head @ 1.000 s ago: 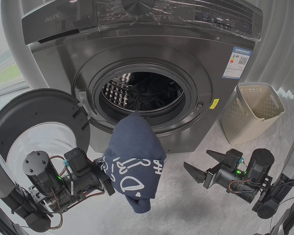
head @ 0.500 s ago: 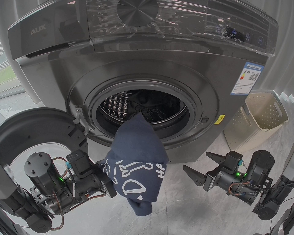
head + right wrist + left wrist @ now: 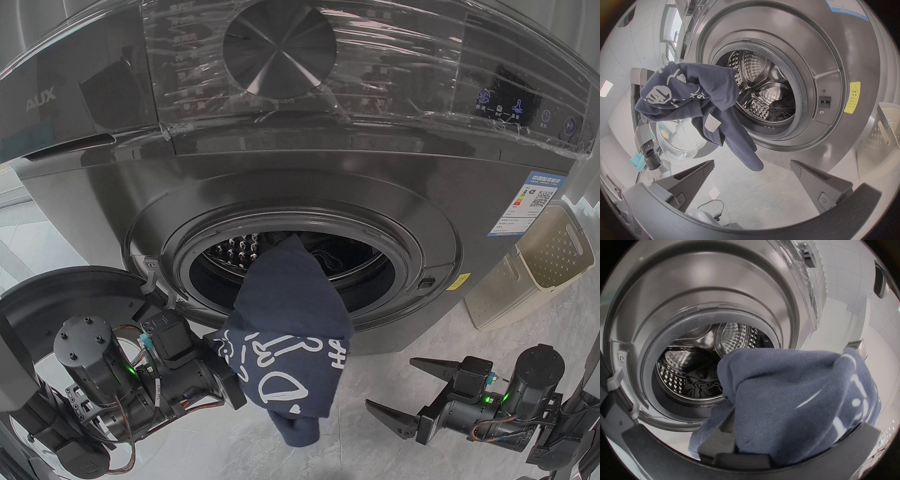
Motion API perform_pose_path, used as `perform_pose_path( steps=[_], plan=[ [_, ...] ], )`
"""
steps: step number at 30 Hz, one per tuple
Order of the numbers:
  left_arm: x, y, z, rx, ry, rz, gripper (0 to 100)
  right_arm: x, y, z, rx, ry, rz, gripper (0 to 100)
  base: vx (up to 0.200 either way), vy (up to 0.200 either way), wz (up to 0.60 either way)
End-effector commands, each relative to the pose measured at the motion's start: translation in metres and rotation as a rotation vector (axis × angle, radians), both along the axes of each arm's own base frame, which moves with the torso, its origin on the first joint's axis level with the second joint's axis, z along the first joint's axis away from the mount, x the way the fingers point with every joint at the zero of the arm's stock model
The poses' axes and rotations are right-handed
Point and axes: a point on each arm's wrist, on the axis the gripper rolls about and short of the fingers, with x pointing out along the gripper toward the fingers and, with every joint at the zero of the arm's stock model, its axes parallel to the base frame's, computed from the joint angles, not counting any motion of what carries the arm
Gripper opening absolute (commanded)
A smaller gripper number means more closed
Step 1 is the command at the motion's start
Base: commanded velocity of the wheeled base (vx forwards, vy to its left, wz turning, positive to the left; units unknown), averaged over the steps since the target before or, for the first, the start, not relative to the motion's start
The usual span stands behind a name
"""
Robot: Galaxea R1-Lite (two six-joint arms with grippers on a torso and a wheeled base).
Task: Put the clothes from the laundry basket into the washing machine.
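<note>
The left gripper (image 3: 784,440) is low in front of the washing machine (image 3: 312,169), and its jaws hold a navy sweatshirt (image 3: 284,331). The cloth lies thick over the jaws, which are nearly closed on it.

The sweatshirt is of dark blue knitted cloth, bunched and folded. On the side towards the head camera it has a white printed drawing and some white letters. In the right wrist view a small white label (image 3: 712,122) shows on its inner side. Its upper fold rises in a rounded peak in front of the round opening (image 3: 294,262) of the machine, near the middle. I cannot tell if the fold passes over the rim. A long end of it hangs down above the grey floor (image 3: 375,450) and does not touch it.

Inside the metal drum lies a dark garment (image 3: 782,109).

The door (image 3: 69,294) of the machine stands open on the left side, behind the left arm.

The right gripper (image 3: 390,382) is low on the right, above the floor, well apart from the sweatshirt. Its jaws are spread wide with nothing between them.

The beige laundry basket (image 3: 550,262), with small holes in its walls, stands on the floor just beside the right side of the machine.
</note>
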Motion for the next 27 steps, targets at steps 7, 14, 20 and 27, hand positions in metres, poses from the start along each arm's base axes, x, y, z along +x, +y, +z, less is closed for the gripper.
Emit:
perform_pose_path(
  steps=[7, 14, 20, 27],
  plan=[
    [0.034, -0.037, -0.022, 0.005, 0.044, 0.055, 0, -0.005, -0.002, 0.009, 0.025, -0.031, 0.009, 100, 0.000, 0.000, 0.00],
    [0.064, -0.058, -0.048, 0.041, 0.053, 0.090, 0, -0.004, -0.004, 0.010, 0.027, -0.035, -0.001, 100, 0.000, 0.000, 0.00],
    [0.109, -0.074, -0.054, -0.010, -0.010, 0.147, 0, -0.004, -0.003, 0.010, 0.022, -0.039, 0.001, 100, 0.000, 0.000, 0.00],
    [0.148, -0.088, -0.059, -0.061, -0.068, 0.179, 0, -0.004, -0.002, 0.011, 0.026, -0.045, 0.009, 100, 0.000, 0.000, 0.00]
  ],
)
